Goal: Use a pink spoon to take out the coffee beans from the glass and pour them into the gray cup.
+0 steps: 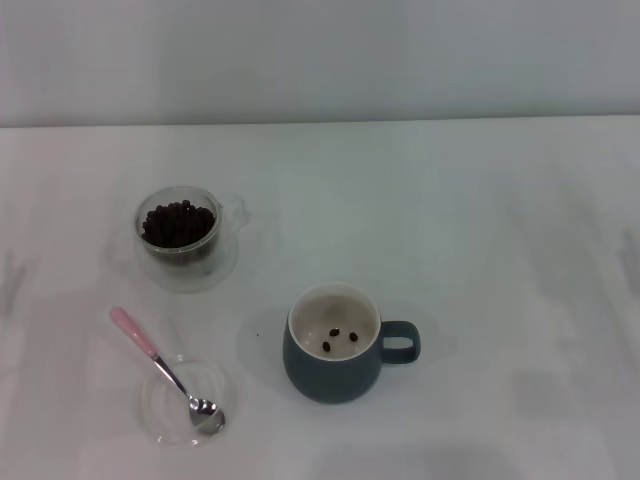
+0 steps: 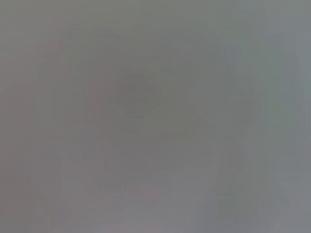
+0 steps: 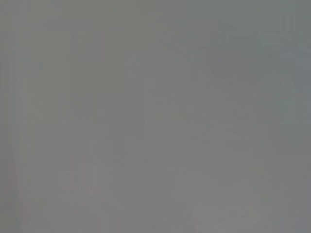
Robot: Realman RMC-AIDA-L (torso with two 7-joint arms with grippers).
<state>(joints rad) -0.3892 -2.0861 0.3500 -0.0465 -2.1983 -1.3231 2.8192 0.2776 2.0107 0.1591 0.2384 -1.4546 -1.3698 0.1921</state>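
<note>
In the head view you see no arm and no claw anywhere, so you cannot tell from here how either one stands or whether it holds anything. The glass (image 1: 183, 238) stands toward the left part of the white table (image 1: 480, 230), farther from the robot than the other things, and it is filled close to the brim with coffee beans (image 1: 178, 224); its clear handle points to the robot's right. The gray cup (image 1: 338, 345) sits nearer the front edge, about midway across, well apart from the glass, with its loop handle turned to the right. Three more beans lie on its cream-white bottom. The pink spoon (image 1: 165, 372) lies near the front left, its metal bowl resting on a clear glass saucer (image 1: 175, 412) and its pink handle reaching off the saucer toward the left edge and the glass. Nothing touches the spoon but the saucer.

The left wrist view gives you only a flat grey blur; no claw or object can be made out.

The right wrist view is the same featureless grey, with nothing to read.
</note>
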